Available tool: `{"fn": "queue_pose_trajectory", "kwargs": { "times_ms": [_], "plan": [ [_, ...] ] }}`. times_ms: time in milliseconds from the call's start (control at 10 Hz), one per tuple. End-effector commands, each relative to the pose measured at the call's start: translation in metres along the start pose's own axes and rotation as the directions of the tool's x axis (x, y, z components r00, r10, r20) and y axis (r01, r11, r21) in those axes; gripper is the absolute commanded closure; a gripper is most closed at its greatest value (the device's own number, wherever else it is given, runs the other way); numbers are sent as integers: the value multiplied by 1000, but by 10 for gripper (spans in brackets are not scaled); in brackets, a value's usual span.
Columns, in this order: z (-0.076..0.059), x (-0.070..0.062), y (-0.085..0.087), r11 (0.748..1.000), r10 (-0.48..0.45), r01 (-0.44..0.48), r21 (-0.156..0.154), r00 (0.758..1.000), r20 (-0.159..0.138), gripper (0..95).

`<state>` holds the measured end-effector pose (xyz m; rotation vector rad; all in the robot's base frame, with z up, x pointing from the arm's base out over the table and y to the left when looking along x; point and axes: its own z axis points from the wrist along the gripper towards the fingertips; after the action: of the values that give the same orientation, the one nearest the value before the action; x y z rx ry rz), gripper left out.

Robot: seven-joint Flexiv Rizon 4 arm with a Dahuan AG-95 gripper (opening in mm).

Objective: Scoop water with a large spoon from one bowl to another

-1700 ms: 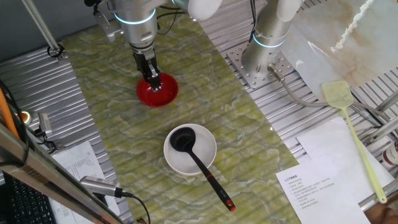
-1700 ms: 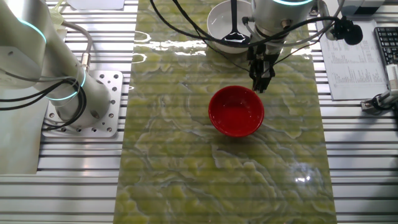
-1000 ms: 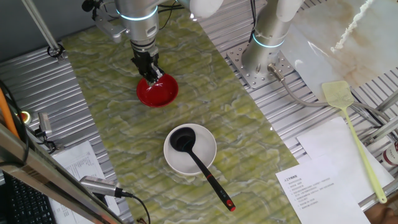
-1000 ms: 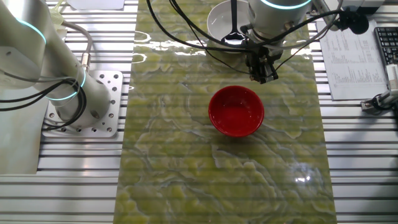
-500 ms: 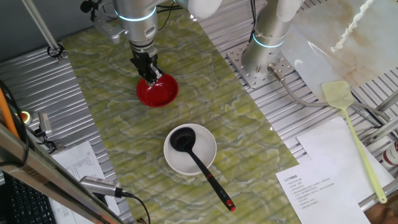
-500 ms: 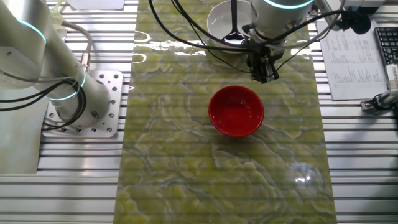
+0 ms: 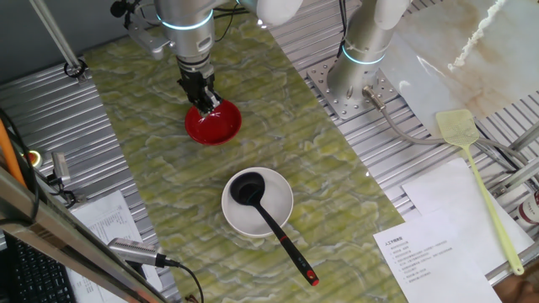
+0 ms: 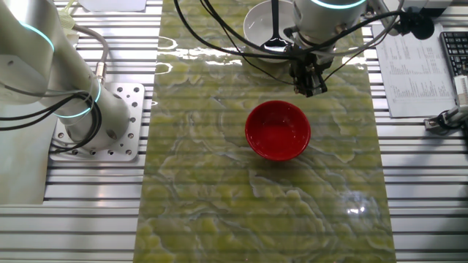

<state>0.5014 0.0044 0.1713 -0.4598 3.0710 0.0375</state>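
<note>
One fixed view shows the robot's gripper (image 7: 205, 102) hanging above the far rim of the red bowl (image 7: 213, 124), on a table covered by a green marbled mat (image 7: 278, 143). Its dark fingers appear close together with nothing between them, though whether they are fully closed cannot be told. Nearer the camera, well apart from the red bowl, stands the white bowl (image 7: 278, 212). The ladle (image 7: 268, 218) rests in it untouched, its round black scoop inside the bowl and its thin handle leaning over the rim to a red tip lying on the mat. A yellow fly swatter (image 7: 478, 181) lies off to the right beside printed papers (image 7: 434, 244). The other fixed view sets the gripper (image 8: 310, 87) between the red bowl (image 8: 277, 131) and the white bowl (image 8: 257, 29).
</note>
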Motion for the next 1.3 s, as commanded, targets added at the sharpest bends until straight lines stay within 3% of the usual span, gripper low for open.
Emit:
{"fn": "queue_pose_trajectory", "kwargs": {
  "times_ms": [100,1000,1300],
  "plan": [
    [1,-4,4,1000,17,-17,-1,1000,1,950],
    [0,-17,36,1000,1,-1,-3,1000,0,950],
    [3,-31,52,1000,7,-7,4,1000,-4,950]
  ]
}}
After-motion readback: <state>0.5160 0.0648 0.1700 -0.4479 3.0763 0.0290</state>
